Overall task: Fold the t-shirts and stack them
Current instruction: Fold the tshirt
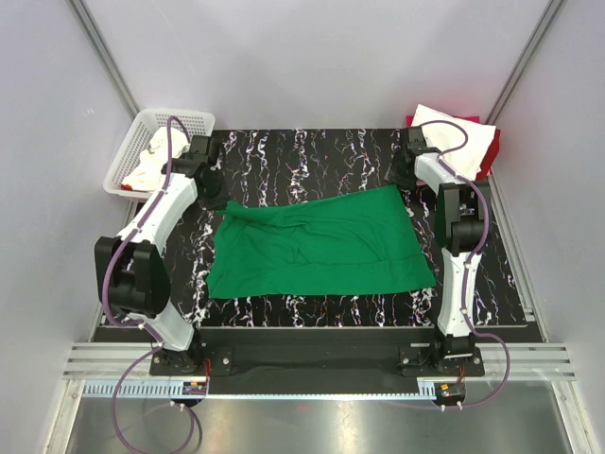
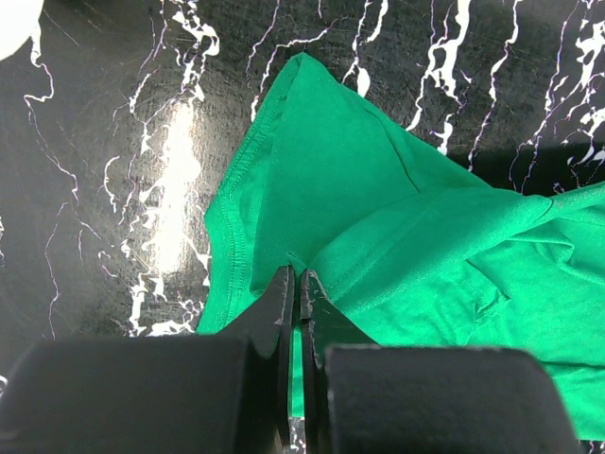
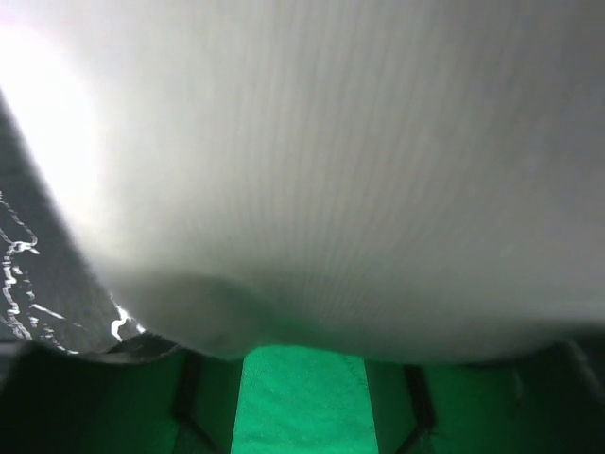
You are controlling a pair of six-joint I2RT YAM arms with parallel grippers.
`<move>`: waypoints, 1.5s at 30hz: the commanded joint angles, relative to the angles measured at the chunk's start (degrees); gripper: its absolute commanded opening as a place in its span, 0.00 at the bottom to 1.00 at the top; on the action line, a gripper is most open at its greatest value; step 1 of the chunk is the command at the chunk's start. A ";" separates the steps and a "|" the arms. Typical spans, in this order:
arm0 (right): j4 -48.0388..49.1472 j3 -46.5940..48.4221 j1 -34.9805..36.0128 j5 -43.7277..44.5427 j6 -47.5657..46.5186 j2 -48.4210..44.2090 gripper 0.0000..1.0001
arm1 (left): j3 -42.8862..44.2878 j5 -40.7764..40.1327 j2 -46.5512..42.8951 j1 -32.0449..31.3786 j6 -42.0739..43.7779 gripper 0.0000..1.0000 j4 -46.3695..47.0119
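Pinching the far left edge of the green t-shirt, the left jaws are closed tight on it; the right jaws stand apart over its far right corner. It lies spread on the bench; a white t-shirt tops a red t-shirt far right.

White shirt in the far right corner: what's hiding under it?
A red shirt peeks out from under the white shirt. Most of it is covered, so anything else beneath is hidden.

text: none legible | labels: none | brands: none | numbers: none
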 commanded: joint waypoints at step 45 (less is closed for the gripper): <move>-5.96 -8.48 -1.89 9.56 -2.98 -23.14 0.00 | 39.27 4.07 23.88 -1.38 4.25 0.00 -4.42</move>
